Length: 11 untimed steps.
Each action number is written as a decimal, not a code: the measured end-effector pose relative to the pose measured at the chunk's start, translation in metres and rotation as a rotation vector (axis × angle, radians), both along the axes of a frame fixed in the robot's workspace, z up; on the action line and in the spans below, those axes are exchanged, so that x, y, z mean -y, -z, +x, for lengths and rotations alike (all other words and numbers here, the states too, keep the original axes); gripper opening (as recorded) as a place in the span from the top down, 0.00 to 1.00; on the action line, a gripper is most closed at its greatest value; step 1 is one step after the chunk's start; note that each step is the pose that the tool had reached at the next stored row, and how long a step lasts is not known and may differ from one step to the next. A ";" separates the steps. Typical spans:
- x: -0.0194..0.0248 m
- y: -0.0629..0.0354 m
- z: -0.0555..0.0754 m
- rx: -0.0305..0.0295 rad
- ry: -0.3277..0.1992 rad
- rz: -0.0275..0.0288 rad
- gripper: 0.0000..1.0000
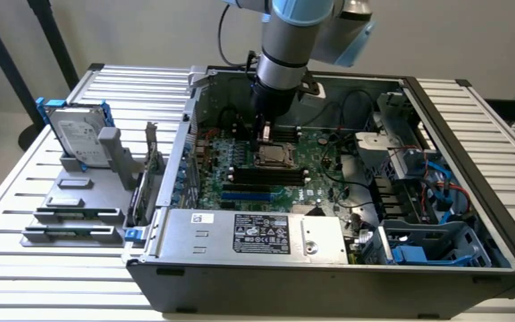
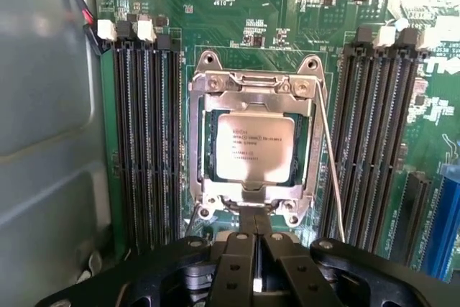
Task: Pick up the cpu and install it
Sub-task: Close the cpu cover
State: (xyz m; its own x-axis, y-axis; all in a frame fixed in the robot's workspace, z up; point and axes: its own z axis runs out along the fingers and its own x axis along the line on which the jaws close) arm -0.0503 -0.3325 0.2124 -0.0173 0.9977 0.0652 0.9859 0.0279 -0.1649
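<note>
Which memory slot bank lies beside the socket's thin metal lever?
The bank away from the grey metal panel; the lever runs between it and the cpu.

— How is the scene lit?
— Bright, even light is cast over the slatted table (image 1: 25,268); the case (image 1: 329,288) interior is left shaded.
— Is glare seen?
— Part of the motherboard (image 2: 287,26) is washed out white; the cpu (image 2: 255,147) plate is lit brightly.

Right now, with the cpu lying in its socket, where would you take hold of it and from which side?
Take the cpu by two opposite edges, straight down from above. It lies flat and face up inside the socket frame, with memory slots rising on two sides, so a sideways approach looks blocked. The frame hugs its edges, so room is probably tight.
</note>
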 end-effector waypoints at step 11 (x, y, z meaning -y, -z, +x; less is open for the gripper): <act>0.0049 -0.0150 -0.026 -0.0029 0.000 0.0302 0.89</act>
State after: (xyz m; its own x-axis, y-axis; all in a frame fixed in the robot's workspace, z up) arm -0.0759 -0.3375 0.2274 -0.0171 0.9953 0.0953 0.9854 0.0329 -0.1668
